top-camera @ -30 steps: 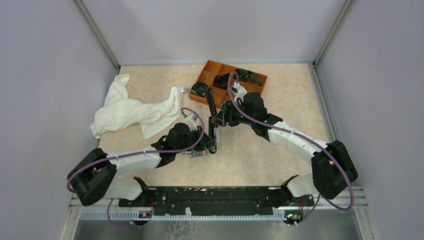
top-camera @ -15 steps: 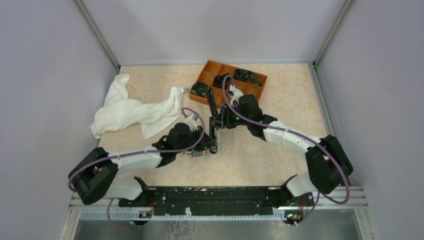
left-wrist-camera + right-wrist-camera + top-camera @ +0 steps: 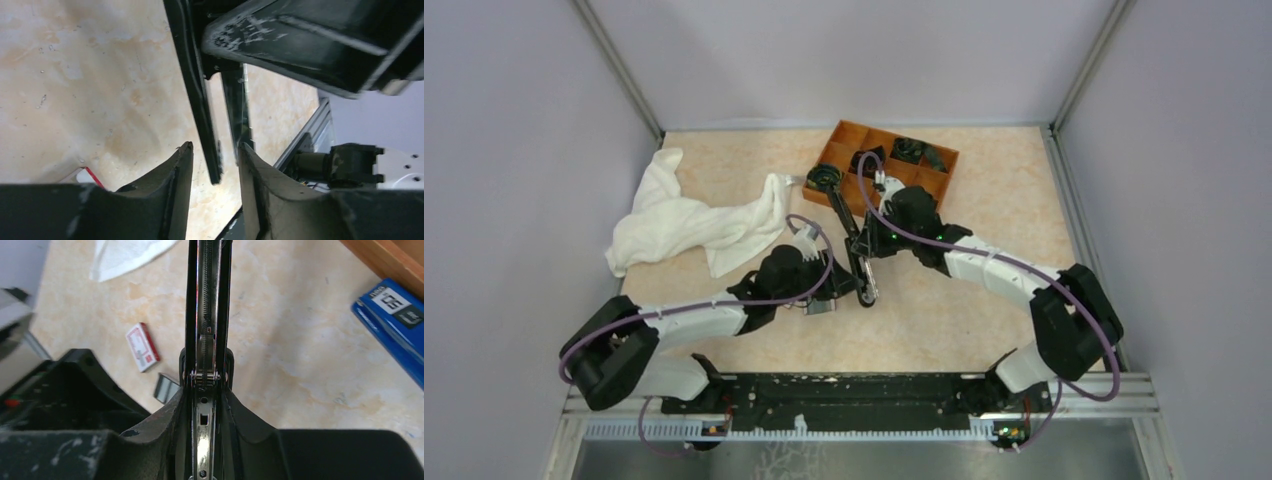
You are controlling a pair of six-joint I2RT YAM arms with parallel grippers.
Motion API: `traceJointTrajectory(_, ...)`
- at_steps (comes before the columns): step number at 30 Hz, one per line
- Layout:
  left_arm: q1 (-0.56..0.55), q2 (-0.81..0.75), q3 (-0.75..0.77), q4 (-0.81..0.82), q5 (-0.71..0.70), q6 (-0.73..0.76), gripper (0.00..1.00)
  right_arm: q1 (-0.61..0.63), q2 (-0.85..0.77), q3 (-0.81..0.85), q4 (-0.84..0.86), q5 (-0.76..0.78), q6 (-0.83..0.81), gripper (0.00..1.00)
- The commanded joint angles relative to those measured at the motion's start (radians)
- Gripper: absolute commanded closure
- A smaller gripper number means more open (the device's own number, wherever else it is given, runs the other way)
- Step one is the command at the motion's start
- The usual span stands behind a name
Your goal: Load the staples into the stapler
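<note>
Top external view showed the slim all-black desk stapler (image 3: pixel 865 280) held up over the middle of the mottled beige table (image 3: pixel 984 190), swung open into one long line. Its far end reached almost to the near left corner of the orange-brown wooden compartment tray (image 3: pixel 839 133). The right gripper (image 3: pixel 869 243) came in from the stapler's right and sat over its middle. In the right wrist view its two black fingers pressed against both sides of the stapler at the hinge, a narrow grip holding it, with the bare metal channel and its spring facing the camera. The left gripper (image 3: pixel 849 290) reached the stapler's near end from the left. In the left wrist view its fingers (image 3: pixel 177 175) stood apart, with one black bar of the stapler between them and a gap on each side. Left of the stapler lay the small white carton with a red label (image 3: pixel 142 346), and just beside it, closer to the stapler, the small grey rectangular block of staples (image 3: pixel 165 387). A blue-and-black stapler (image 3: pixel 392 322) lay to the stapler's right, and a crumpled white cloth (image 3: pixel 684 220) well to its left.
</note>
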Motion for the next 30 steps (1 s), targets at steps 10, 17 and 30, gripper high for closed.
traceJointTrajectory(10,0.019,-0.201,-0.047,-0.199,-0.219,0.014,0.32,0.063,0.124,0.177,-0.17,0.205,-0.182,1.0)
traceJointTrajectory(17,0.113,-0.292,-0.062,-0.339,-0.24,0.013,0.23,0.122,0.247,0.25,-0.208,0.31,-0.204,1.0)
traceJointTrajectory(30,0.232,-0.344,-0.095,-0.368,-0.159,0.02,0.2,0.155,0.34,0.304,-0.237,0.385,-0.209,0.75)
